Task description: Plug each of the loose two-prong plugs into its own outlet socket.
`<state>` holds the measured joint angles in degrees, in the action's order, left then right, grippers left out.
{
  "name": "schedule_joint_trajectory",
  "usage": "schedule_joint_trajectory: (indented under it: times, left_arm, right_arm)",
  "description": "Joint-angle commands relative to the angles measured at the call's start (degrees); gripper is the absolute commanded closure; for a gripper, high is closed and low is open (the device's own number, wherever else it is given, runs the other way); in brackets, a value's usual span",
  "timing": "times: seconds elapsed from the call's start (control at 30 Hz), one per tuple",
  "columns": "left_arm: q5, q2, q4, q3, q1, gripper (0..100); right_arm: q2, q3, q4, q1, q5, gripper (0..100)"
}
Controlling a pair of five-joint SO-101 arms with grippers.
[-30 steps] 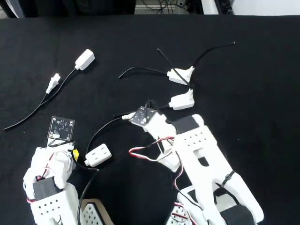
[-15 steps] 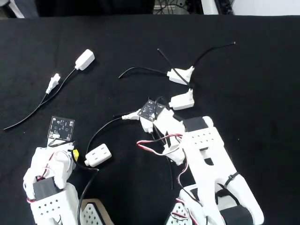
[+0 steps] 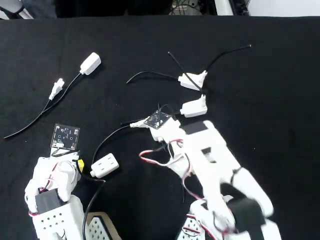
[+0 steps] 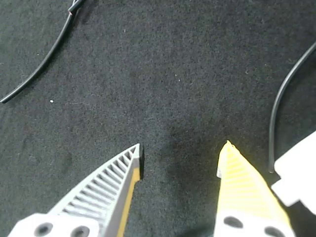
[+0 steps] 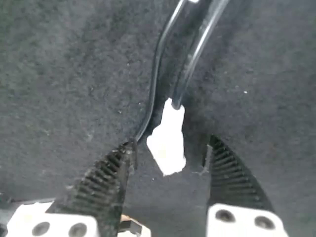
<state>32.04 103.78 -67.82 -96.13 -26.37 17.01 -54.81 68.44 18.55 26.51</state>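
Now my right hand point(image 5: 170, 146) sits spread around the small white two-prong plug point(image 5: 167, 139) lying mid-way across the black felt surface point(image 3: 270, 80). I judge the pick-up is not yet in hand, so next I should pinch it squarely.

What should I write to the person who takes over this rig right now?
Left pincer: open, over bare cloth beside the near socket.
Right pincer: open, straddling a small white plug on the cloth, not gripping it.
Far left: another plug and a socket, apart.
Two more white connectors lie at mid-table.
Done: a plug seated in each of those two.
Left: grip each loose plug, seat it.
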Motion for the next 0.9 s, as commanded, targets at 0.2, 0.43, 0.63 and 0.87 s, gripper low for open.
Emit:
schedule_joint_trajectory:
  times: [0.2, 0.43, 0.63, 0.87]
  left_arm:
    - [0.3, 0.5, 1.0, -0.7, 0.2, 75]
    - [0.3, 0.5, 1.0, -0.7, 0.2, 75]
    - [0.3, 0.5, 1.0, -0.7, 0.2, 75]
    - [0.3, 0.5, 1.0, -0.7, 0.2, 75]
  right_arm:
    - [-7.9, 9.7, -0.6, -1.6, -2.7, 92.9]
    - [-8.1, 11.0, -0.3, -3.1, -2.7, 93.5]
    - [-8.0, 10.9, 0.0, -3.2, -3.3, 98.2]
    - [-7.5, 11.2, 5.1, -3.4, -3.0, 98.5]
